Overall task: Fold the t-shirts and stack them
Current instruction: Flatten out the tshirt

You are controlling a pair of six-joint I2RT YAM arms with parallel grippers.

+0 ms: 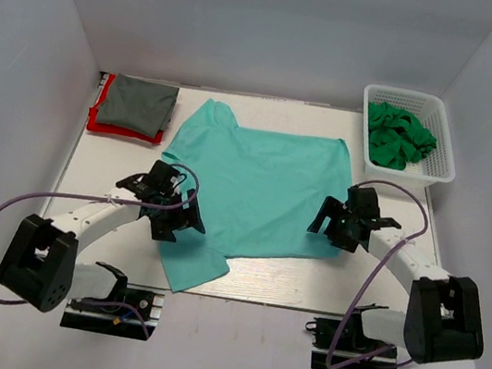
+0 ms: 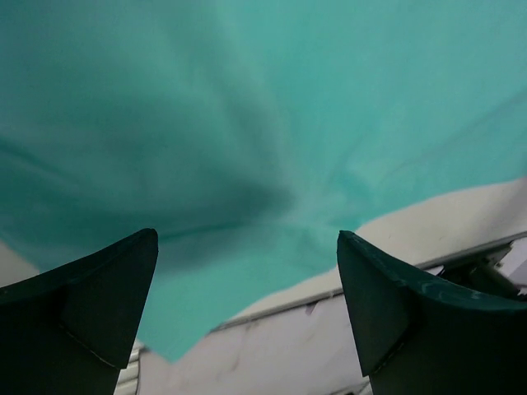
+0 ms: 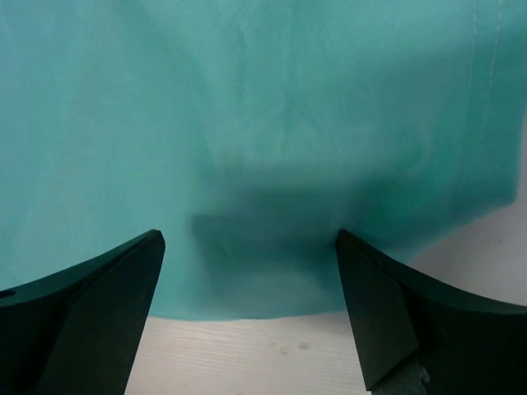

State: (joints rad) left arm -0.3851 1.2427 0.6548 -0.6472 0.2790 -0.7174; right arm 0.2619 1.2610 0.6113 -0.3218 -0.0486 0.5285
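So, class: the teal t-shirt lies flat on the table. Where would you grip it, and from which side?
Pinch its near right corner, coming down from above the near edge: the teal t-shirt lies spread flat, so only its edges offer loose cloth to pinch. The open right gripper hovers just there.

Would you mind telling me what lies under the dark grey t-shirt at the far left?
A red t-shirt lies under the dark grey t-shirt, showing only along its left and near edges. The rest is covered, so its fold cannot be seen.
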